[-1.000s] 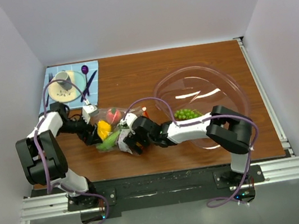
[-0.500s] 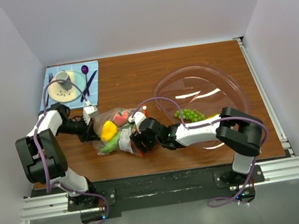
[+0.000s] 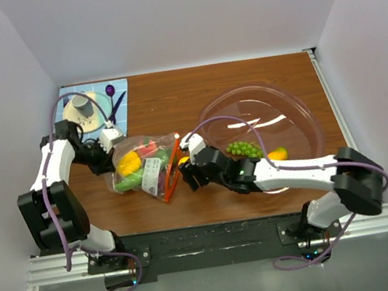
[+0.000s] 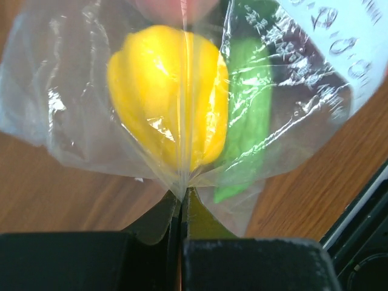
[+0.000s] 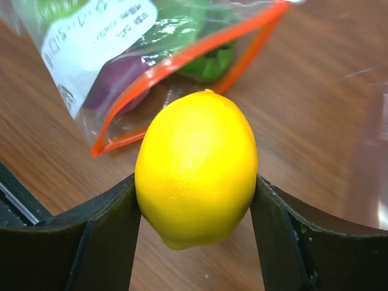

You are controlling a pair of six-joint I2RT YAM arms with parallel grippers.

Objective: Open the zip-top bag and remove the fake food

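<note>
Brown wood tabletop [image 3: 243, 82], white walls [image 3: 181, 15]: left gripper [image 4: 182, 203] pinches clear orange-zipped plastic bag [image 3: 150, 173], right gripper [image 5: 194, 185] clamps glossy yellow plastic lemon [image 5: 195, 151].

Clear zip-top bag [image 3: 152, 173] held up at its closed end, orange zip open; yellow, green, purple fake food [image 3: 129, 162] inside; lemon [image 5: 195, 167] outside.

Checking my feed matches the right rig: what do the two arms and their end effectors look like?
Both arms, left arm and right arm, have white link shells with black joint housings, each trailed by a looping purple cable. The left end effector and right end effector have flat matte-black fingers.
</note>
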